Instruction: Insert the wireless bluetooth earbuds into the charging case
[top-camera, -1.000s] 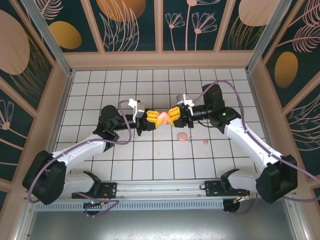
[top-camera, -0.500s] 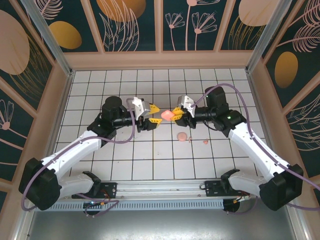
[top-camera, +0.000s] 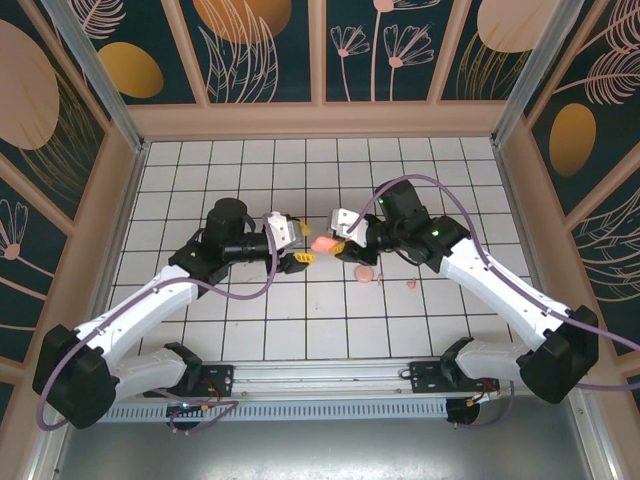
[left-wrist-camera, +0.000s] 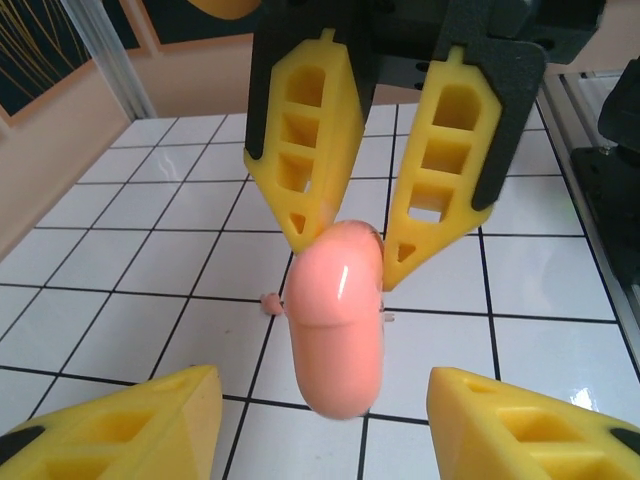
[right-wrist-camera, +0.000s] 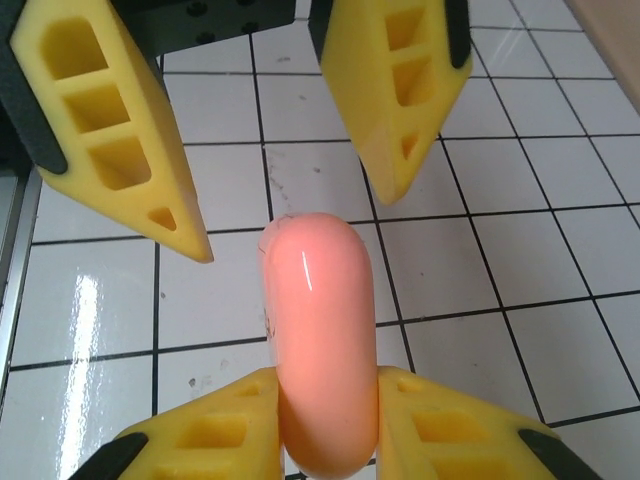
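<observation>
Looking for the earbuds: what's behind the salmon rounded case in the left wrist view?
Two tiny pale pink bits peek out on the white tiled floor at either side of the salmon rounded case; whatever lies behind it is covered.

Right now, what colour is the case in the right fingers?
The charging case is glossy salmon pink, clearest in the right wrist view.

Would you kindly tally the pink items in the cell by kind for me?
Salmon charging case: 1
Pale pink round disc: 1
Tiny pale pink earbuds: 2
Total: 4
</observation>
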